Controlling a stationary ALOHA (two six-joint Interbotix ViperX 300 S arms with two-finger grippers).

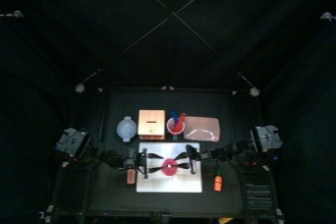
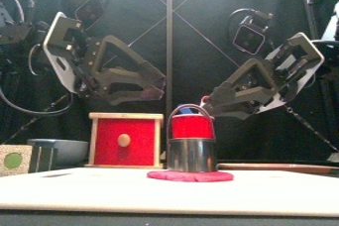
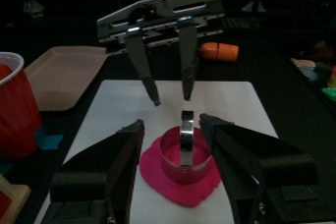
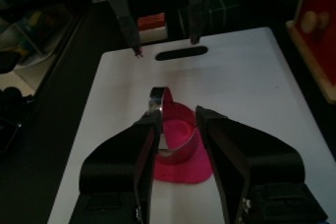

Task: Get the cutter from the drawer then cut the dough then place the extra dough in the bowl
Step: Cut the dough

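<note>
Front view shows the cutter (image 2: pixel 192 157) standing upright on the flat pink dough (image 2: pixel 189 176), so its axis runs straight up from the white board (image 1: pixel 171 186). Dough and cutter sit at the middle of that board, which lies near the table's front edge.

Going outward from the cutter, both claws are about equally near. The left claw (image 3: pixel 171 123) comes in over the board's left edge and the right claw (image 4: pixel 178 112) over its right edge, and they face each other tip to tip above the cutter. Each wrist view has the cutter in the gap between that claw's jaws, which stand apart and clamp nothing that I can make out. The front view puts both sets of tips above the cutter's rim, not around its wall.

Any grasp or press therefore looks to need a straight descent, not a sideways reach. The blue-grey bowl (image 1: pixel 126 127) sits past the board's back left corner, beside the wooden box (image 1: pixel 151 122), nearer the left arm.
</note>
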